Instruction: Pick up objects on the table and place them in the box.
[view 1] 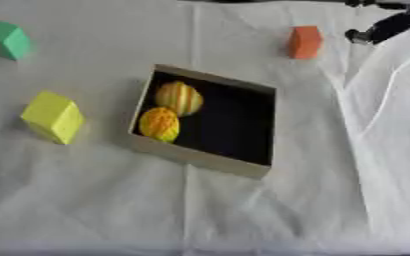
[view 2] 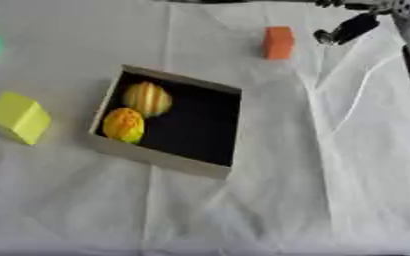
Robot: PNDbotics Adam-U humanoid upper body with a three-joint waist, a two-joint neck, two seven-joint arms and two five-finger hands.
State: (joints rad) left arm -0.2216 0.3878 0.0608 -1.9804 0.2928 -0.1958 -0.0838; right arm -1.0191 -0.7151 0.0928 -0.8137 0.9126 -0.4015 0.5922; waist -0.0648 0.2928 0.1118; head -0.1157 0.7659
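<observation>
Box (view 1: pixel 205 158) sits mid-table on the white cloth (view 1: pixel 270 210), holding two yellow-orange striped balls (view 1: pixel 179 98) (view 1: pixel 159 124) touching at its left side. Yellow block (view 1: pixel 53 116) lies left of it, green block (view 1: pixel 7 40) far left, orange block (view 1: pixel 305 42) far right. Right hand (view 1: pixel 382 28) shows dark at the far right corner, near the orange block but apart from it; I cannot tell how its fingers stand.

**Soft, even light; everything slightly blurred**

My view is bright and diffuse across the white cloth (view 1: pixel 86 200). Faint shadows sit beside the blocks. The box (view 1: pixel 204 160) interior reads near-black. Edges everywhere look soft, without glare.
</observation>
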